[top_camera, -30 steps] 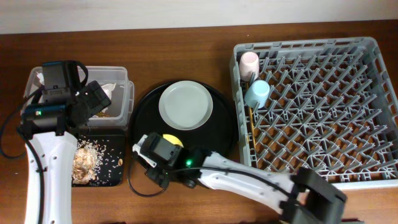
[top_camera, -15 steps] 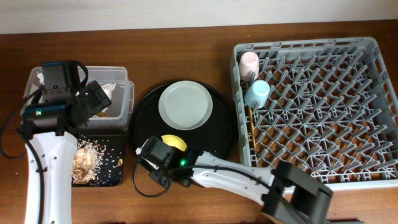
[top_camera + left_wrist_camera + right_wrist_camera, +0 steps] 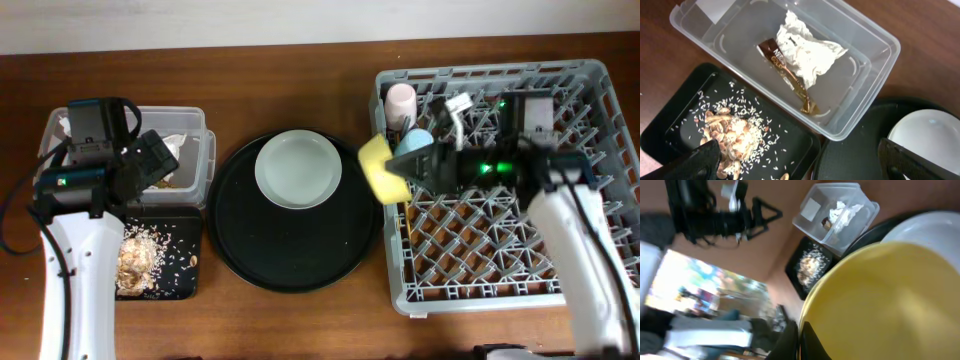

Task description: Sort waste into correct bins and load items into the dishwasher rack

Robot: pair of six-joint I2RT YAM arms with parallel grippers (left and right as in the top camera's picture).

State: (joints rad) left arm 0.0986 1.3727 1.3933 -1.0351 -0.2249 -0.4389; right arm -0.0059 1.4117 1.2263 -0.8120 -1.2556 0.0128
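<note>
The fingers [image 3: 695, 162] of my left gripper [image 3: 802, 162] stood wide apart with nothing between them, hovering above the spot where the clear tub [image 3: 867, 107] met the shallow black tray [image 3: 680, 120]. In the tub the crumpled napkin [image 3: 807, 52] lay partly over the brown wrapper [image 3: 797, 87]. The food scraps [image 3: 727, 132] sat heaped in the shallow tray, with loose grains scattered round them.

To the right, the grey-green plate [image 3: 298, 169] rested on the far half of the round black tray [image 3: 290, 250], touching nothing else.

Further right, my right gripper [image 3: 412, 166] was clamped on the rim of the yellow bowl [image 3: 377, 168]. The bowl hung tilted on edge in the air over the left wall of the dishwasher rack [image 3: 520, 290], just beside the light-blue cup [image 3: 414, 150]. That cup and the pink cup [image 3: 401, 100] sat close together in the rack's far-left corner.
</note>
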